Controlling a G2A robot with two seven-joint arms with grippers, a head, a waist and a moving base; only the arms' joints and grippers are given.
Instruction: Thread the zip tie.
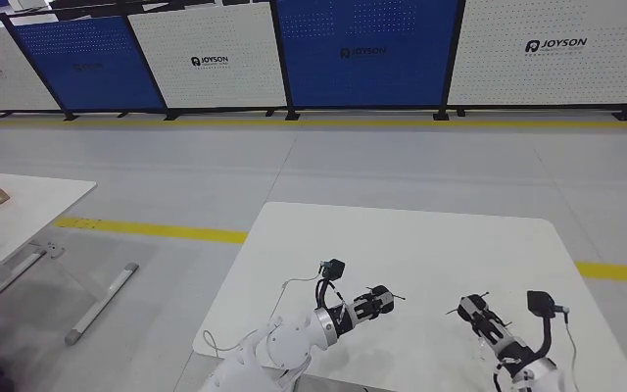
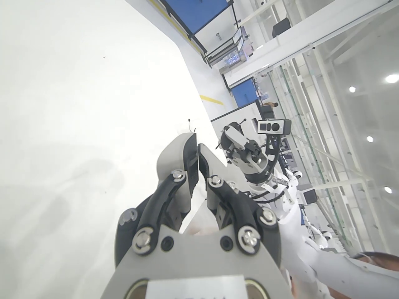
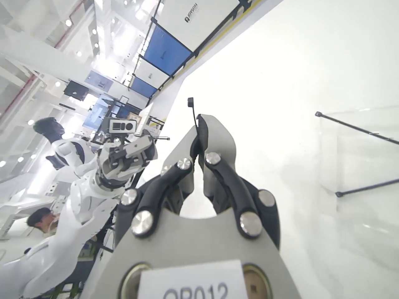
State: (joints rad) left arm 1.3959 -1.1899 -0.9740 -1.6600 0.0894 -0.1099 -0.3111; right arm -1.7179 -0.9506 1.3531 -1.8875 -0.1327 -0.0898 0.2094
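**Kid 1:** Where are the two arms?

**Kid 2:** Both come up from the near edge of the white table (image 1: 411,235). They are bent, and their ends hang over the table, well apart from each other. The left one points sideways at the other arm. The right one points back at it and a little away from the robot.

**Kid 1:** What is the right gripper (image 3: 197,125) doing?

**Kid 2:** Its two fingers are pressed tight together. They pinch a black zip tie (image 3: 190,107). The little square head of the tie sticks out past the fingertips.

**Kid 1:** And the left gripper (image 2: 197,145)?

**Kid 2:** It is squeezed closed too. A thin black strip (image 2: 189,123) pokes out past its fingertips. I can only see the tip, so I can't tell which end it is.

**Kid 1:** Do the two black bits touch?

**Kid 2:** No. They are far apart, one at each gripper.

**Kid 1:** Is there anything else on the table?

**Kid 2:** Yes, a see-through box (image 3: 343,157) sits beside the right gripper. One spare tie (image 3: 355,127) and a second spare tie (image 3: 367,187) lie at it. I can't tell if they are inside it or on it.
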